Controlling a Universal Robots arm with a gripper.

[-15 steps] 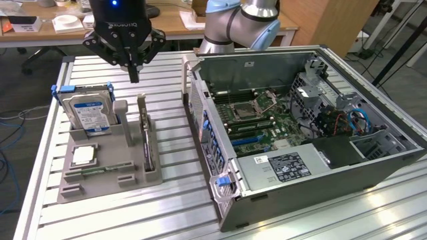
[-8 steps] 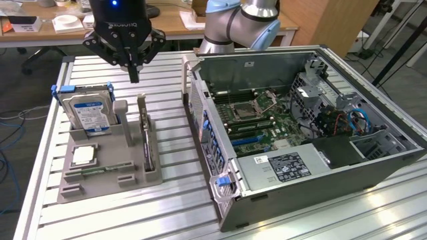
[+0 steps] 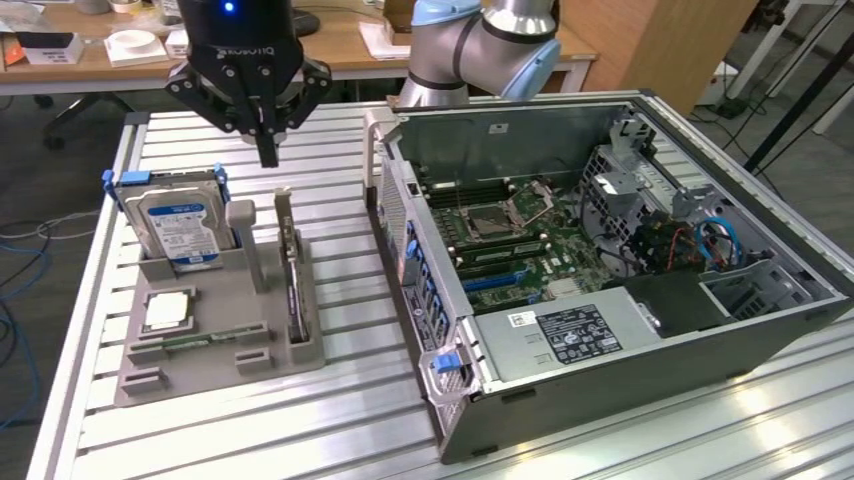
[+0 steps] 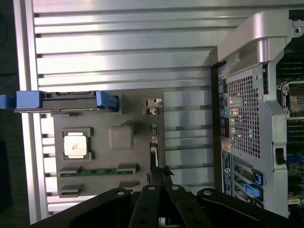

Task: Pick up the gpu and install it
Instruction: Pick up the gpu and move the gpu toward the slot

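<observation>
The table (image 3: 334,430) was ribbed, brushed aluminium with a soft sheen. The holder (image 3: 187,368) at centre left looked matt grey plastic. The gripper (image 3: 268,158) was smooth black, and the desk (image 3: 334,55) at upper left was wood.

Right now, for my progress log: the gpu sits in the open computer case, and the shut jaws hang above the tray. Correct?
No: the exterior view shows the gpu standing on edge in the grey tray, not in the computer case. The rest holds.
</observation>
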